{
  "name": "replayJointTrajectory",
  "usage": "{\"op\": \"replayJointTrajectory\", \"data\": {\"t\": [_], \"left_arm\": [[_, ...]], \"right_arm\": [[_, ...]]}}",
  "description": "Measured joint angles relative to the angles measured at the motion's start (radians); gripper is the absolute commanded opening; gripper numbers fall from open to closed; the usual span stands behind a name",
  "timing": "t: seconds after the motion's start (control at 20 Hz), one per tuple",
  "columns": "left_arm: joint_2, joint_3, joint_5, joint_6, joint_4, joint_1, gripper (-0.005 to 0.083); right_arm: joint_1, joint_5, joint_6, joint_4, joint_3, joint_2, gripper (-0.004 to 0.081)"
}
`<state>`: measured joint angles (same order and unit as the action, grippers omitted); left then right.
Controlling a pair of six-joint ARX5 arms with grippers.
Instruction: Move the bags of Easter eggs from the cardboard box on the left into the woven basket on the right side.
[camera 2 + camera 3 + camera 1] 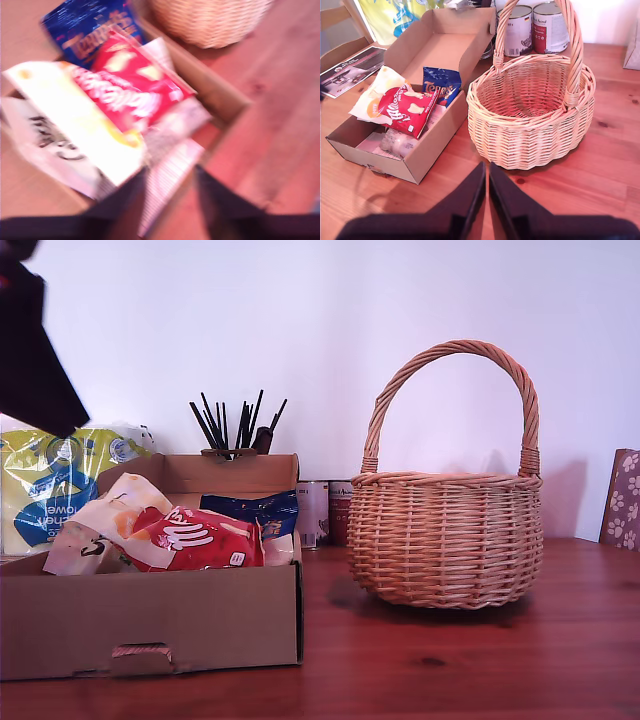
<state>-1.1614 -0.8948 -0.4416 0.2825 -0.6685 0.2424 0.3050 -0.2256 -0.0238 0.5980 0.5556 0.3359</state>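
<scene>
1. Behind everything, a plain white wall; below, a reddish-brown wooden table [480,670].
2. Wide shallow brown cardboard box [150,625] at the exterior view's left, flaps up and top open — easy to reach into from above.
3. Inside the box, the sweet bags in a loose heap: a crinkly red bag with white letters [410,107] on top, a dark blue bag [441,86] behind it near the back wall, a cream bag with an orange patch [377,92] leaning beside the red one.
4. Round tan wicker basket with a tall arched handle [530,115] just beside the box, at the exterior view's right. Nothing in it, so no bag moved yet.
5. Two tin cans [532,27] behind the basket, a yellow-and-blue towel pack [55,485] behind the box — not part of the job.
6. My first gripper [170,192] above the front of the box, jaws apart, holding nothing; blurry view, likely heading for a bag.
7. My second gripper [487,187] over bare table in front of the basket, jaws pressed together, holding nothing, well clear of the box.
</scene>
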Motion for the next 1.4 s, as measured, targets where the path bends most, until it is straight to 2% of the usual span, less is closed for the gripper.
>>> {"op": "replayJointTrajectory", "data": {"t": [0.2,0.25,0.55,0.7,0.9,1.4], "left_arm": [[-0.107,-0.068,0.018,-0.092,0.094,0.008,0.0786],[-0.119,-0.077,0.045,-0.099,0.093,0.014,0.0785],[-0.24,-0.165,0.17,-0.373,0.087,0.023,0.0784],[-0.348,-0.171,0.189,-0.423,0.077,0.024,0.0783],[-0.443,-0.181,0.174,-0.431,0.077,0.042,0.0783],[-0.445,-0.203,0.048,-0.483,0.183,0.144,0.0779]], "right_arm": [[0.0,0.0,0.0,0.0,0.0,0.056,-0.0012],[0.0,0.0,0.0,-0.001,0.0,0.064,-0.0012],[0.0,0.0,0.0,-0.031,0.0,0.084,-0.0012],[0.0,0.0,0.0,-0.043,0.0,0.088,-0.0012],[0.0,0.0,0.003,-0.06,0.0,0.088,-0.0012],[0.0,0.0,0.023,-0.06,0.0,0.088,-0.0012]]}}
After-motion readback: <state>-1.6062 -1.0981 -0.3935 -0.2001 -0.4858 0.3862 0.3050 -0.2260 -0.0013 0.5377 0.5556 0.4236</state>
